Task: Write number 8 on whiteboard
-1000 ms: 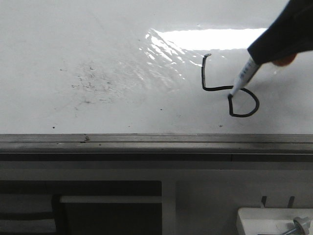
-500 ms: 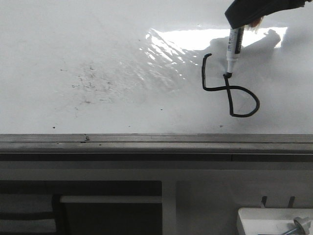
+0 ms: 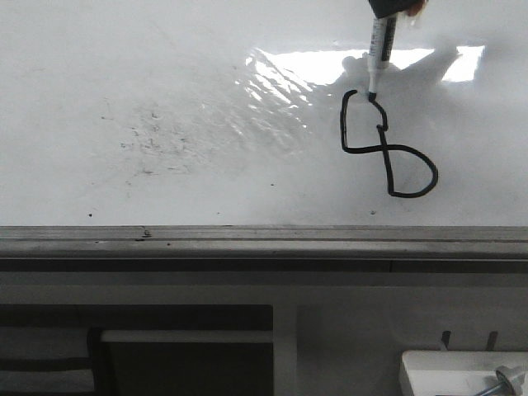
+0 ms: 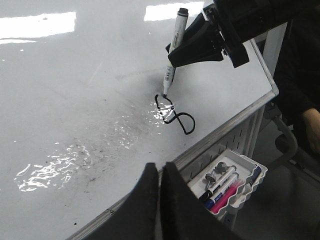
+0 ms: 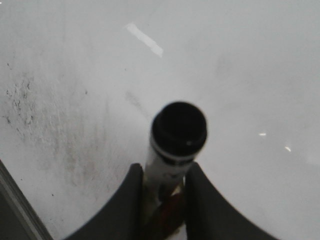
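On the whiteboard (image 3: 165,66): number 8 (image 3: 386,148), right of the grey smudges (image 3: 153,136).
Right hand (image 4: 176,54): clenched on marker (image 3: 379,51), tip touching the upper loop.
Left hand (image 4: 160,177): fingers pressed together, grasping nothing.

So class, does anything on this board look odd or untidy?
Yes: the number 8 is lopsided, with an angular upper loop and a rounder lower one. Grey speckled smudges mark the whiteboard to its left.
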Controlling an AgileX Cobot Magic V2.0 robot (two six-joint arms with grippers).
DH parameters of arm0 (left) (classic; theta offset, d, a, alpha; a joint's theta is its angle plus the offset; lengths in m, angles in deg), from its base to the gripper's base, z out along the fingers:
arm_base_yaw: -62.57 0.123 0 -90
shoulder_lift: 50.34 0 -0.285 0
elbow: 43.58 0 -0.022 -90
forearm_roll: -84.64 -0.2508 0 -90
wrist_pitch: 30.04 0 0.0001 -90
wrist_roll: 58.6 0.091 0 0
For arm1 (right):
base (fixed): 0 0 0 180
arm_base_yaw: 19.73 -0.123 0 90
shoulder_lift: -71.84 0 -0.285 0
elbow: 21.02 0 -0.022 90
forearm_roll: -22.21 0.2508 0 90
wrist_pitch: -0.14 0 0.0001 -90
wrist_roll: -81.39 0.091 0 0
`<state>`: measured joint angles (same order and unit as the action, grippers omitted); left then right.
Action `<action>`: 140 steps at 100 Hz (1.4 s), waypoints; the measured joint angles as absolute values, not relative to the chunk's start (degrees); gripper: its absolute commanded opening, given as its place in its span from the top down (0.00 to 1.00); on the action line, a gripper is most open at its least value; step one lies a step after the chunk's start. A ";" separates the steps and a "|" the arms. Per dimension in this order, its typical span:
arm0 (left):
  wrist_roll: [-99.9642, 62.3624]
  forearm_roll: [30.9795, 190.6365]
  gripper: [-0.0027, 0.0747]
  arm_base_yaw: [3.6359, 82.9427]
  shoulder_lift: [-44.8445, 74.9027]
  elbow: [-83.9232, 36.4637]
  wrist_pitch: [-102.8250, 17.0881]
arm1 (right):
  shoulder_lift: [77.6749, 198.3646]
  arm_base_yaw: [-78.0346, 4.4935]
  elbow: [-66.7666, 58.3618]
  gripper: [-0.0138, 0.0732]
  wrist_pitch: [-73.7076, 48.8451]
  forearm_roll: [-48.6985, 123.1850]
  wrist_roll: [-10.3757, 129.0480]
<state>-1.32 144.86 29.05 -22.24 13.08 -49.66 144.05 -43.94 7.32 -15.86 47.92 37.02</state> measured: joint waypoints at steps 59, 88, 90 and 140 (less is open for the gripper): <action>-1.32 144.86 0.99 29.05 -22.24 13.08 -50.52 | 143.04 -44.42 6.62 0.89 -14.84 49.54 36.88; -1.32 145.39 0.95 29.05 -22.08 13.08 -52.40 | 129.66 -44.52 0.52 0.90 -25.36 49.54 36.38; -1.32 145.39 0.92 29.05 -21.67 13.08 -53.06 | 128.91 -44.52 0.43 0.91 -26.62 49.54 36.38; 30.80 167.52 0.52 26.50 2.58 5.45 -66.95 | 127.03 -44.52 12.55 0.91 -41.34 83.57 6.50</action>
<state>30.80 167.52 26.50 2.58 5.45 -66.95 127.03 -44.52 12.55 -41.34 83.57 6.50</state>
